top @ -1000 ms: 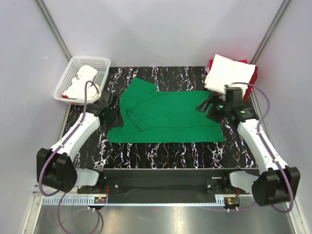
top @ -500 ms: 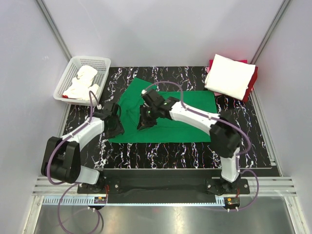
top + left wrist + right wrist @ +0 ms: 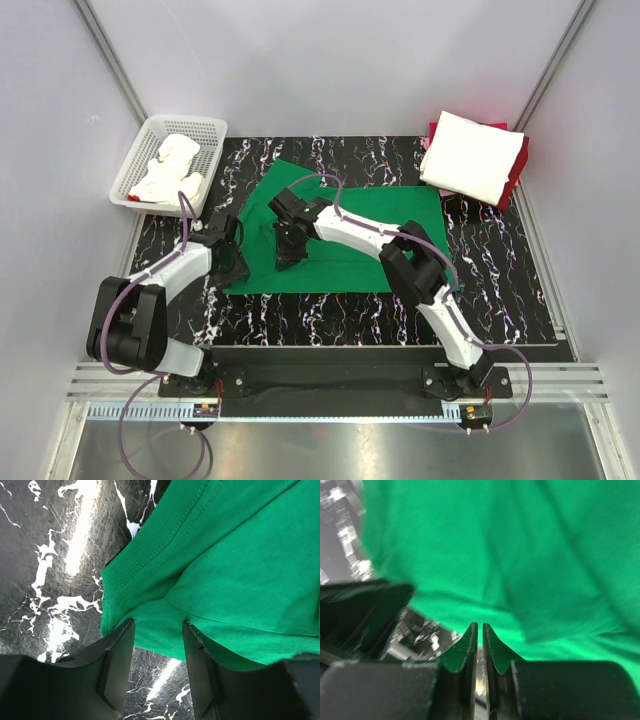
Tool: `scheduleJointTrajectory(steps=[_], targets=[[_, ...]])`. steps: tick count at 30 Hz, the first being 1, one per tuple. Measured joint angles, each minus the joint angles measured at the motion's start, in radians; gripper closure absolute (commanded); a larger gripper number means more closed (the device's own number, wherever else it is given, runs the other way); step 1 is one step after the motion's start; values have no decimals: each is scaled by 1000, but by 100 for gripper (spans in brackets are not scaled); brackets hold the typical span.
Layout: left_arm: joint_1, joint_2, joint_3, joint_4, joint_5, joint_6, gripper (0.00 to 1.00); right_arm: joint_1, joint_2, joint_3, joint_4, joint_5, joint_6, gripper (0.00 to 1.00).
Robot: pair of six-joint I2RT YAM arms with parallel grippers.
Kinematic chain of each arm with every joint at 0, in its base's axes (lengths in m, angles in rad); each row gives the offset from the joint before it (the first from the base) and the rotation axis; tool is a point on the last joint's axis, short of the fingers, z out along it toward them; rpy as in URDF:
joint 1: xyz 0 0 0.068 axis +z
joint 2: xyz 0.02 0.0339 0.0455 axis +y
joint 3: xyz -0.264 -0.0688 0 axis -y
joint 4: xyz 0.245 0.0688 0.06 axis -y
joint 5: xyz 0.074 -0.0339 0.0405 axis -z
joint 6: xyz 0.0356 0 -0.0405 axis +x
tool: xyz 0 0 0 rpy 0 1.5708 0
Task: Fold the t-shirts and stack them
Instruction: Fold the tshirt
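While the bright green soft-fabric t-shirt (image 3: 360, 235) lies lengthwise left-to-right on the black marbled table (image 3: 480, 290), our left gripper (image 3: 157, 627) straddles its near-left corner, fingers apart. Our right gripper (image 3: 480, 627) hangs over it, fingers all but touching.

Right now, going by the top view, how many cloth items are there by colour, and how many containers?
Green t-shirt, spread on the table: 1
White folded shirt: 1
Red shirt under it: 1 visible
Basket: 1
White crumpled cloth inside it: 1 heap
Total: 5
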Motion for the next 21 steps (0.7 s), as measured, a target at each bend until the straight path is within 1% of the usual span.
scheduleJointTrajectory(steps=[5,9,12,15,17,18,20,21], targets=[[1,0,0,0,0,0,52,-13,53,40,-50,29,-23,87],[2,0,0,0,0,0,52,-64,73,47,-75,38,-46,87],[2,0,0,0,-2,0,53,-126,118,147,-139,53,-80,87],[2,0,0,-1,-6,0,53,-194,172,304,-210,89,-114,84],[3,0,0,-1,-9,0,53,-233,178,360,-233,112,-132,78],[3,0,0,-1,-10,0,53,-251,169,372,-237,125,-142,70],[3,0,0,-2,-12,0,53,-276,140,364,-239,138,-154,57],[3,0,0,-2,-13,0,53,-284,113,335,-231,142,-160,48]])
